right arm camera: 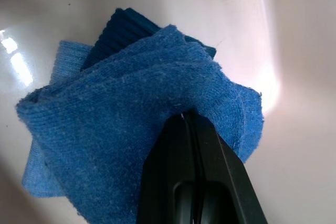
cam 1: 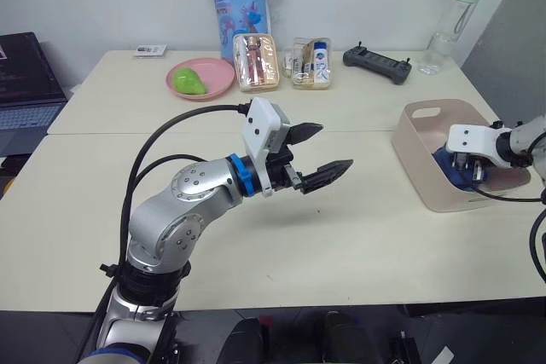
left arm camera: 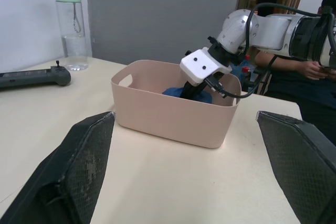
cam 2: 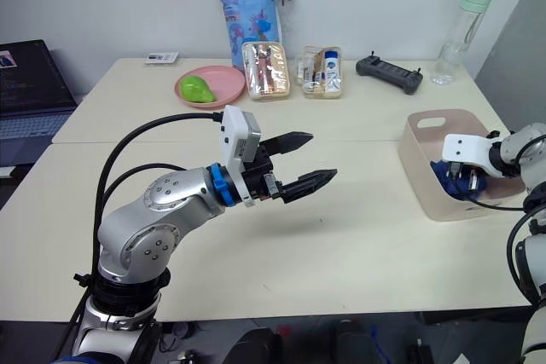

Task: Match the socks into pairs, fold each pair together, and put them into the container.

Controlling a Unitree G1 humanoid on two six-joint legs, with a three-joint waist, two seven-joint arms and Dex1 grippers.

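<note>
The pale pink container stands near the table's right edge. Inside it lie folded socks: a medium blue pair on top, with a dark navy one under it. My right gripper reaches down into the container, its fingers pressed together with nothing between them and their tips against the blue socks. My left gripper hovers open above the middle of the table with nothing between its fingers, pointing toward the container.
Along the table's back edge are a round pink plate holding a green object, two clear boxes, a tall blue patterned bag, a black controller and a bottle. A laptop sits far left. A seated person is beyond the container.
</note>
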